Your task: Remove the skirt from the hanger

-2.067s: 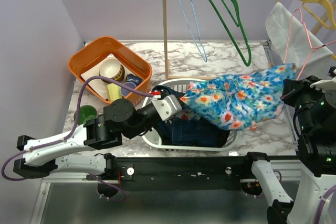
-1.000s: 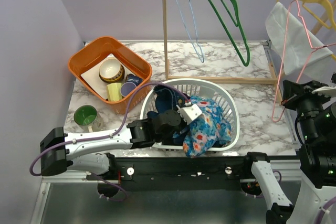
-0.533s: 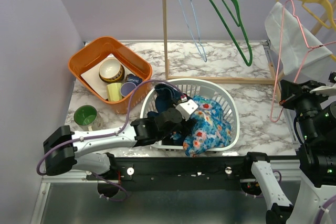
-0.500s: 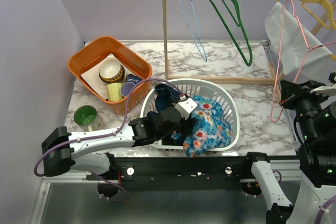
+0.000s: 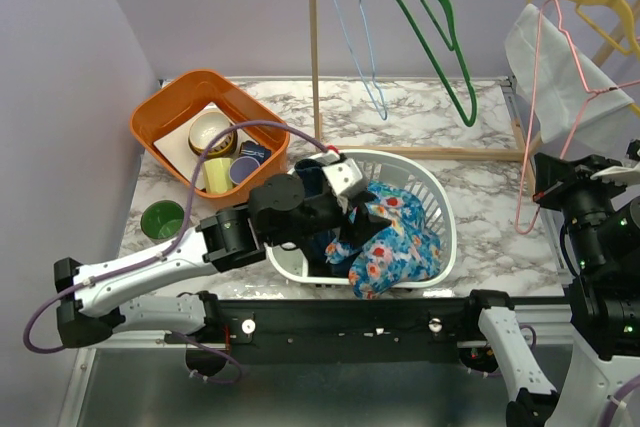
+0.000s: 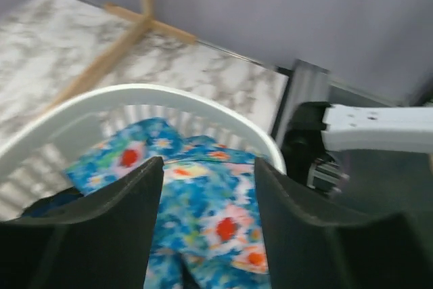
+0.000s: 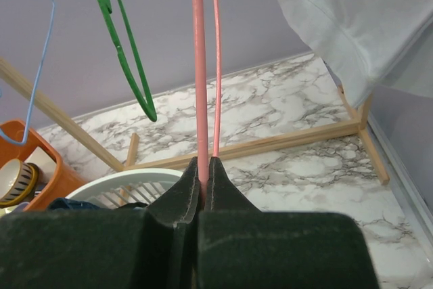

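Note:
The skirt (image 5: 398,239), blue with red and white flowers, lies bunched in the white laundry basket (image 5: 443,209), off the hanger. My left gripper (image 5: 352,215) hovers just above its left part. In the left wrist view the left gripper (image 6: 208,162) is open, with the skirt (image 6: 203,214) below the gap and touching neither finger. The pink wire hanger (image 5: 535,117) hangs bare at the right. My right gripper (image 5: 546,187) is shut on the hanger's lower wire. The right wrist view shows the right gripper (image 7: 203,162) pinching the hanger's wire (image 7: 199,65).
Dark denim (image 5: 310,182) fills the basket's left side. An orange bin (image 5: 165,112) of cups and a green mug (image 5: 162,219) stand at the left. A wooden rack (image 5: 316,47) carries a blue hanger (image 5: 365,37), a green hanger (image 5: 445,37) and a white garment (image 5: 560,57).
My left gripper has opened and let go of the skirt. The skirt stays in the basket. The right gripper still holds the hanger.

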